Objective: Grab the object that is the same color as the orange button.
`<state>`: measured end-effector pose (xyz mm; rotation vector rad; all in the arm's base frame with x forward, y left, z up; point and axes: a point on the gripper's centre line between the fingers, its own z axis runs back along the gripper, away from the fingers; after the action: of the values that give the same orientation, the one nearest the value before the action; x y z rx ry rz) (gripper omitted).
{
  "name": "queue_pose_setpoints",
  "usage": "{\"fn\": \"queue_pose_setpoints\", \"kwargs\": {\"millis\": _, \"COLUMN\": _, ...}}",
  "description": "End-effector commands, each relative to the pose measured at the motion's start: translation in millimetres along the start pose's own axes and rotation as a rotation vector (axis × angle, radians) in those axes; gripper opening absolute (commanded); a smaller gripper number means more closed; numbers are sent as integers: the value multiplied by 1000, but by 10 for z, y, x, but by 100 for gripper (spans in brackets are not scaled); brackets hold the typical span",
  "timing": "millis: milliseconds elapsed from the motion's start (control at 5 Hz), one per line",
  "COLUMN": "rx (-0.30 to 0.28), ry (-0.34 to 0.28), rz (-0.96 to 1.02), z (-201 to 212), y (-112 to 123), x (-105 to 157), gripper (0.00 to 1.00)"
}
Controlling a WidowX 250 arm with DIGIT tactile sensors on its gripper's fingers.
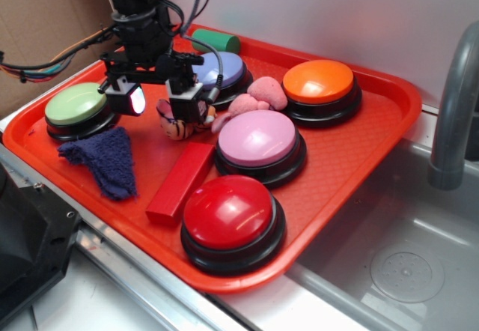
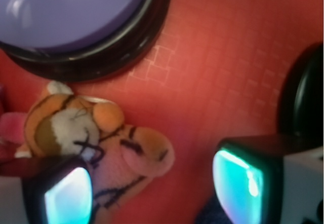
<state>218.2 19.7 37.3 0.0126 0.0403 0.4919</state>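
The small plush tiger [image 1: 178, 127], orange with black stripes and a white face, lies on the red tray [image 1: 359, 166] between the purple and pink buttons. My gripper [image 1: 156, 102] hangs just above it, open and holding nothing. In the wrist view the tiger [image 2: 96, 133] lies against the left finger [image 2: 66, 196], partly inside the gap, and the gripper [image 2: 154, 191] has bare tray under the rest of the gap. The orange button [image 1: 318, 82] stands at the tray's far right, well away from the gripper.
Around the tiger are a purple button [image 1: 224, 69], a pink button [image 1: 258, 138], a pink plush lump [image 1: 258, 95] and a red block [image 1: 181, 180]. A red button [image 1: 228, 211], a green button [image 1: 75, 105], a blue cloth [image 1: 105, 159] and a green cylinder [image 1: 217, 41] are also on the tray. A sink faucet [image 1: 453, 114] stands at right.
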Motion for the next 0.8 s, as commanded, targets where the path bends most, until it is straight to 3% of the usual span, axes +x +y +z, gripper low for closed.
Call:
{"fn": "queue_pose_setpoints", "kwargs": {"millis": 0, "rx": 45, "ry": -30, "rz": 3, "z": 45, "y": -54, "x": 99, "gripper": 0}}
{"fn": "queue_pose_setpoints", "kwargs": {"millis": 600, "rx": 29, "ry": -30, "rz": -12, "z": 43, "y": -49, "x": 102, "gripper": 0}}
